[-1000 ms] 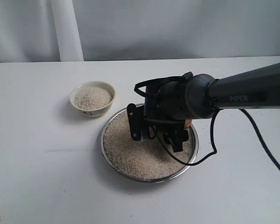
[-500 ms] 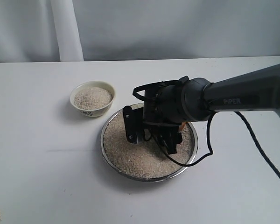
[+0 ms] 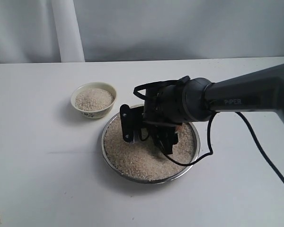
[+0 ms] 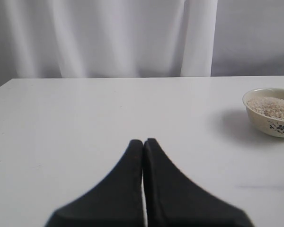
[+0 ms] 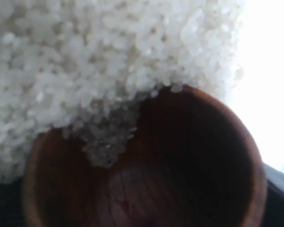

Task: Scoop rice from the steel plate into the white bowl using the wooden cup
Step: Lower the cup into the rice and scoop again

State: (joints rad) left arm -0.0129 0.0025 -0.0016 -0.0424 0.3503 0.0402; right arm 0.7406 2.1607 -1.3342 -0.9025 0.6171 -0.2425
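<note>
The steel plate [image 3: 194, 147] holds a wide bed of rice [image 3: 132, 158]. My right gripper [image 3: 146, 135] is low over the middle of the plate, shut on the wooden cup [image 5: 194, 156]. The cup lies tipped on its side, its mouth pushed into the rice [image 5: 85, 56], and grains are spilling over its rim into the dark inside. From outside, only a sliver of the cup [image 3: 179, 126] shows behind the wrist. The white bowl [image 3: 93, 100], heaped with rice, stands just beyond the plate's far-left rim. My left gripper [image 4: 143, 141] is shut and empty above bare table, with the white bowl [image 4: 270, 113] off to one side.
The right arm [image 3: 246, 92] reaches in from the right, and its black cable [image 3: 270, 156] trails over the table. A white pillar [image 3: 66, 30] and a pale curtain stand behind the table's far edge.
My right gripper has slid leftward across the plate with the cup, pushing it through the rice. The bowl and plate have not moved.
</note>
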